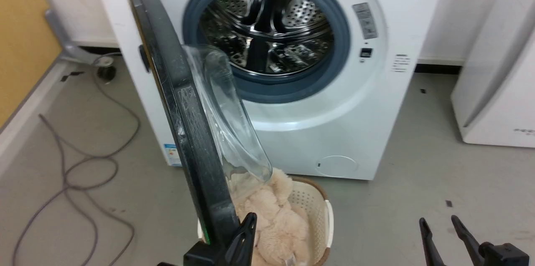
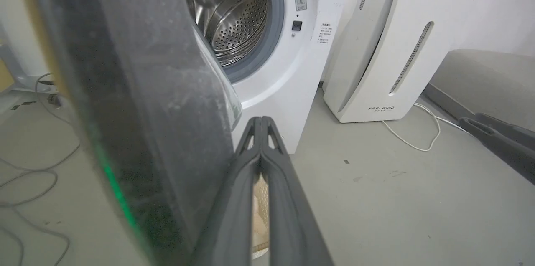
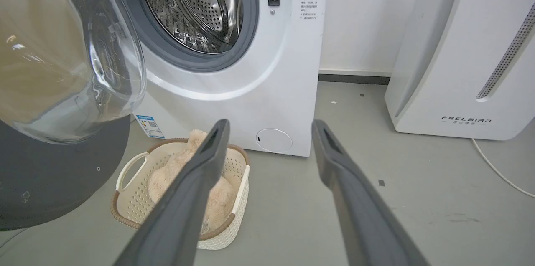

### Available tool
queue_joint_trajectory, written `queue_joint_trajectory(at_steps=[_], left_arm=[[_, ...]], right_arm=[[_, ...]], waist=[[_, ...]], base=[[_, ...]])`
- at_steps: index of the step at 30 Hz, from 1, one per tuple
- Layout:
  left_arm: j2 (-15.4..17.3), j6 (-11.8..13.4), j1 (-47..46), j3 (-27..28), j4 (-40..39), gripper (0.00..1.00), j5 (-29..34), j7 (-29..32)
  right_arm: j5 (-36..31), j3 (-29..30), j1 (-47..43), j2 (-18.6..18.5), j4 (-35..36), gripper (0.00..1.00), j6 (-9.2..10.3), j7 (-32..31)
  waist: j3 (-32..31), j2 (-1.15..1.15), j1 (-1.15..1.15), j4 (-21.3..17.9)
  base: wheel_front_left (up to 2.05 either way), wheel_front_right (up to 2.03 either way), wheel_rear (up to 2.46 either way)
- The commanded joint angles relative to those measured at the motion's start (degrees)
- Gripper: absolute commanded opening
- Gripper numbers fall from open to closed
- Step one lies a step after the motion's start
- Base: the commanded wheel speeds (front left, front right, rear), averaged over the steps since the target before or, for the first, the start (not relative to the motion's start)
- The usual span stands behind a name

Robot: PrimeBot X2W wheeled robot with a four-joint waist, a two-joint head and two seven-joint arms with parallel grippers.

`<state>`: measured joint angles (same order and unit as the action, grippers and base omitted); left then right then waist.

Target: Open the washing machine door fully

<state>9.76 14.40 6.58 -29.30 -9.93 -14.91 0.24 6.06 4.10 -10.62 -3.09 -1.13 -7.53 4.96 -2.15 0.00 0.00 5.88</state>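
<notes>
So the big round washing machine door (image 1: 184,124) (glossy black ring, bulging clear glass bowl in the middle) is swung well out from its hinge on the left side of the big white front-loading washing machine (image 1: 334,132). From the head view it stands nearly edge-on, sticking out about square to the machine's front, with the glass bowl facing right towards the opening. The perforated steel drum (image 1: 267,28) and the grey rubber gasket (image 1: 340,40) around it are wide open to see.

The left gripper (image 2: 261,126) has its two dark fingers pressed together with nothing between them. It sits right by the lower edge of the door, on the glass side; I can't tell if it's actually touching the rim. The right gripper (image 3: 269,126) has its fingers spread wide apart, holding nothing, high over the bare grey floor (image 1: 418,153), well to the right of the door.

On the floor just in front of the machine there's a cream perforated plastic basket with a brown rim (image 3: 127,201), and a fluffy beige plush toy (image 1: 276,220) lies in it. The door's lower part hangs above the basket's left side. A tall white FEELBIRD appliance (image 3: 459,69) stands to the machine's right, and loose grey cables (image 1: 83,165) trail over the floor on the left.
</notes>
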Motion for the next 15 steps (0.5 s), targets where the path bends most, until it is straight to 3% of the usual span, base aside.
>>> queue_joint_trajectory(at_steps=[1,15], left_arm=[[0.45,0.69,0.71,0.69,-0.24,0.00,-0.33,0.05],[3.51,6.49,4.53,8.54,-3.81,0.00,-0.68,-2.85]], right_arm=[[0.32,0.14,-0.97,0.22,0.31,1.00,0.04,0.00],[-0.12,1.33,-0.78,0.22,2.01,1.00,0.04,-0.20]], waist=[[0.24,0.00,0.00,1.13],[1.43,0.00,0.00,8.75]], base=[[0.00,0.00,0.00],[0.00,0.00,0.00]])
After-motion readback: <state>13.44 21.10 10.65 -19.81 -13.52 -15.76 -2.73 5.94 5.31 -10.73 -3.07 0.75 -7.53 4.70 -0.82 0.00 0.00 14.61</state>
